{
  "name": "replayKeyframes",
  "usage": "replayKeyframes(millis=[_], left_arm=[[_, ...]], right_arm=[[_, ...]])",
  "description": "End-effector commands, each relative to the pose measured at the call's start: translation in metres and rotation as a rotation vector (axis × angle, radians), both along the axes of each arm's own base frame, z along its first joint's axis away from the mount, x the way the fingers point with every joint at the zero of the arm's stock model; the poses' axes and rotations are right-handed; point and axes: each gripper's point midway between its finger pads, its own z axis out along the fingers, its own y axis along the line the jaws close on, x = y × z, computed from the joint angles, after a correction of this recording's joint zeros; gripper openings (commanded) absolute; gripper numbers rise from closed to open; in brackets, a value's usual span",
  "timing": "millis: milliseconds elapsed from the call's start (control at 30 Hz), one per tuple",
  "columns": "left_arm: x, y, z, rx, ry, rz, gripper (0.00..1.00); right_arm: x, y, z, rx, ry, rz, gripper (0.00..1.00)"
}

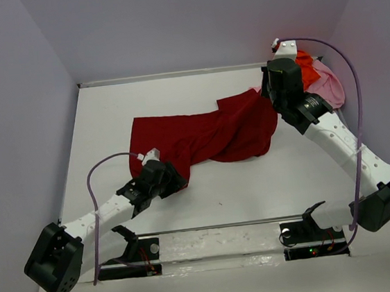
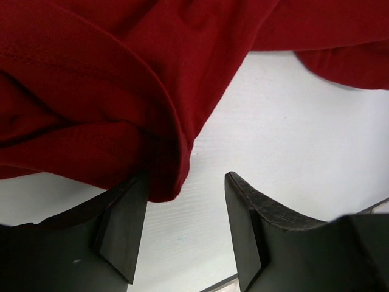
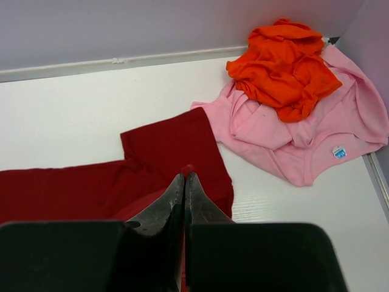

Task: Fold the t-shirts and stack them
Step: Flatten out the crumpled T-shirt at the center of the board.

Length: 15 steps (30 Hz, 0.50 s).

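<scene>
White counter (image 1: 241,190), matte, with light scuffing. Plain pale lavender back wall (image 1: 196,20) and side walls (image 1: 11,123) enclose it on three sides. A thin pale strip (image 1: 173,74) runs along the back joint. Lighting is even, shadows soft.

Table (image 2: 285,140): white, flat, matte. The dark red t-shirt lies directly under and ahead of the jaws of the left gripper (image 2: 186,180).

Back wall (image 3: 121,24): plain pale lavender, well ahead of the jaws of the right gripper (image 3: 184,177).

Light strip (image 3: 115,61): runs along the join of table and back wall.

2 side walls: left wall (image 1: 9,103), well left of the left jaws; right wall (image 1: 377,15), near the right jaws.
</scene>
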Motion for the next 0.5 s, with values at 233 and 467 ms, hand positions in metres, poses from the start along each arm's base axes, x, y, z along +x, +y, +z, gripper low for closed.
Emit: replayKeyframes(millis=[233, 467], left_arm=[[-0.0014, 0.0022, -0.0126, 0.025, -0.029, 0.003, 0.34], [0.0024, 0.0022, -0.0078, 0.029, -0.058, 0.001, 0.00]], right_arm=[[0.0021, 0.0004, 0.0086, 0.029, -0.035, 0.000, 0.00], [0.0011, -0.0008, 0.0097, 0.025, -0.037, -0.002, 0.00]])
